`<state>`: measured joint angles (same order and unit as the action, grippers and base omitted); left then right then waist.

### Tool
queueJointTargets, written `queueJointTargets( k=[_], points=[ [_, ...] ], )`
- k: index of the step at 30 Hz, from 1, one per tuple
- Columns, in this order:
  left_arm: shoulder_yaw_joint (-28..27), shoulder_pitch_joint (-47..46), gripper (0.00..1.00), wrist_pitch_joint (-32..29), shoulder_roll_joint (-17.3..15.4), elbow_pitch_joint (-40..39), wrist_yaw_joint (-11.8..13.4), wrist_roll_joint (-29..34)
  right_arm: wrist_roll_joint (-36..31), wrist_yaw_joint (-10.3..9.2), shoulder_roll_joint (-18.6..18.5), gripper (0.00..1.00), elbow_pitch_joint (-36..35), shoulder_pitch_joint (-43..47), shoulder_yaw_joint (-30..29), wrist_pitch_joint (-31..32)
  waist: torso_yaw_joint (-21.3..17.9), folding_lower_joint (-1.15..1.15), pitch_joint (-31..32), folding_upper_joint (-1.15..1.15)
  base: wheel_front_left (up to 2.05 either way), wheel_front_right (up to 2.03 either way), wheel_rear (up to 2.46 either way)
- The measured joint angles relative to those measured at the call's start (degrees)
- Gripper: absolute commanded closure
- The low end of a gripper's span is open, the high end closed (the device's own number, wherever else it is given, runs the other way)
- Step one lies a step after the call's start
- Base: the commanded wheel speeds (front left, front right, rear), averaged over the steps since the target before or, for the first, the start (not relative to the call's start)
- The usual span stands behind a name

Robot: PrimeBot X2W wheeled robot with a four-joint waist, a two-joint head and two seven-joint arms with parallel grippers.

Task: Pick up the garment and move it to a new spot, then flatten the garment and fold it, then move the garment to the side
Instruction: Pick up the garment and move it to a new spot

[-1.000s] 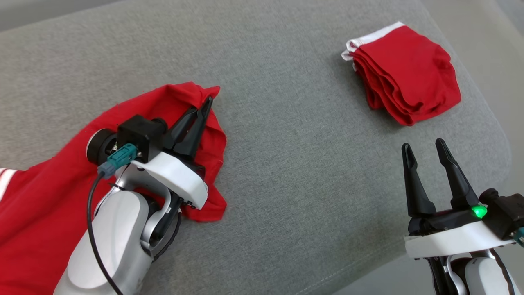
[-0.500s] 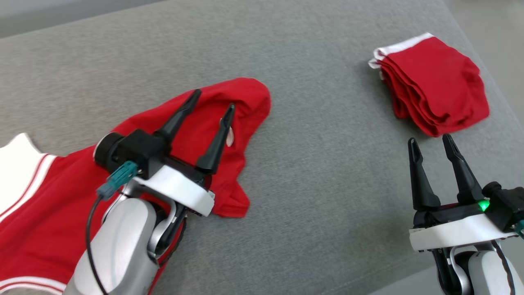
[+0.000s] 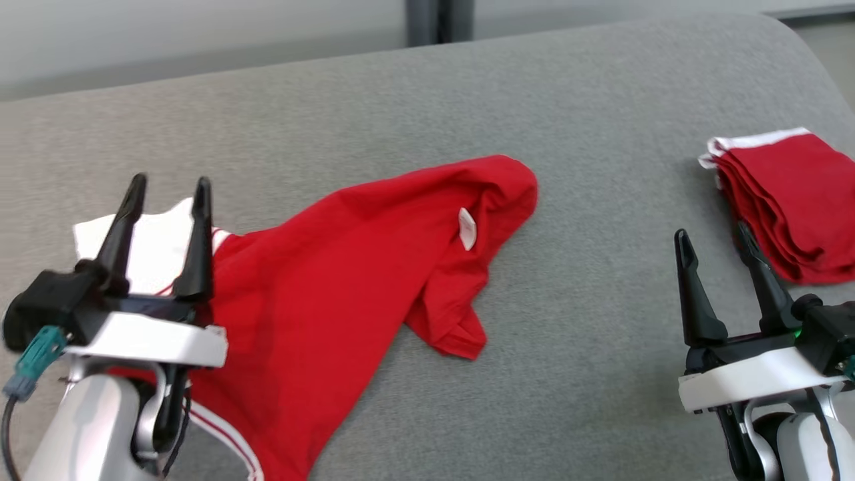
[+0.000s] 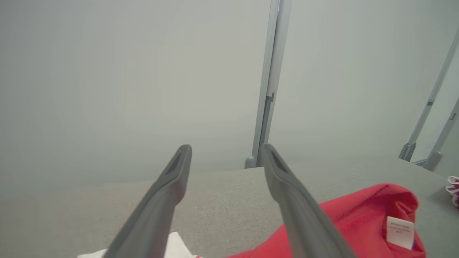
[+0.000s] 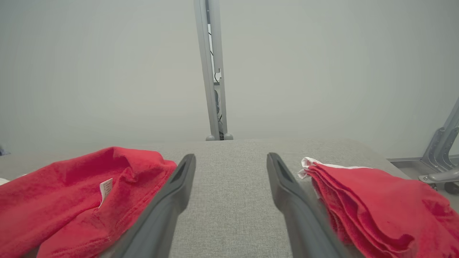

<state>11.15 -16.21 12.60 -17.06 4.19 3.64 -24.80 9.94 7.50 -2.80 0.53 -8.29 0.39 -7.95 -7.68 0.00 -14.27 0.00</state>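
Head view: left pincer (image 3: pixel 170 179), right pincer (image 3: pixel 711 232) both spread, empty; red garment (image 3: pixel 347 254) rumpled on grey cushion (image 3: pixel 601 334).

I see a grey fabric cushion (image 3: pixel 601 321) with a folded red pile (image 3: pixel 795 200), white along one edge, lying near its right end, a grey post (image 3: pixel 437 20) behind it against a pale wall (image 4: pixel 107 71), and slanted metal struts (image 5: pixel 441 157) at the right.
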Motion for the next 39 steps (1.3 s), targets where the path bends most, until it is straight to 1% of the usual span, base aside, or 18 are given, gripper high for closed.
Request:
queueJointTargets(
  k=[8,13,18,23,32,39],
  points=[
    [-2.8,7.1,0.0,-0.3,-2.4,-3.9,2.7,-0.3,-1.0,0.0,0.0,0.0,-0.4,1.3,-0.2,1.9,4.5,0.0,3.1,0.0,0.0,0.0,0.0],
    [-3.1,12.0,0.0,-1.0,-3.1,-6.7,4.5,0.0,-1.5,0.0,0.0,0.0,-0.3,2.3,-0.2,2.4,5.8,0.0,4.7,0.0,0.0,0.0,0.0],
    [-3.3,16.2,0.0,-1.1,-3.1,-9.5,5.6,0.0,-1.5,0.0,0.0,0.0,-0.5,4.3,-0.6,3.2,6.4,0.0,7.0,0.0,0.0,0.0,0.0],
    [-2.0,19.0,0.0,-2.5,-2.8,-12.2,6.5,0.2,-1.5,0.0,0.0,0.0,-1.4,6.3,-1.3,4.2,6.8,0.0,9.7,0.0,0.0,0.0,0.0],
    [-0.5,22.4,0.0,-4.4,-2.8,-13.2,7.3,0.6,-1.5,0.0,0.0,0.0,-3.0,10.5,-2.5,5.7,6.7,0.0,14.2,0.0,0.0,0.0,0.0],
    [-0.2,23.4,0.0,-5.5,-3.2,-13.9,7.8,0.6,-1.4,0.0,0.0,0.0,-4.4,12.0,-3.2,6.8,6.7,0.0,14.9,0.0,0.0,0.0,0.0]
  ],
)
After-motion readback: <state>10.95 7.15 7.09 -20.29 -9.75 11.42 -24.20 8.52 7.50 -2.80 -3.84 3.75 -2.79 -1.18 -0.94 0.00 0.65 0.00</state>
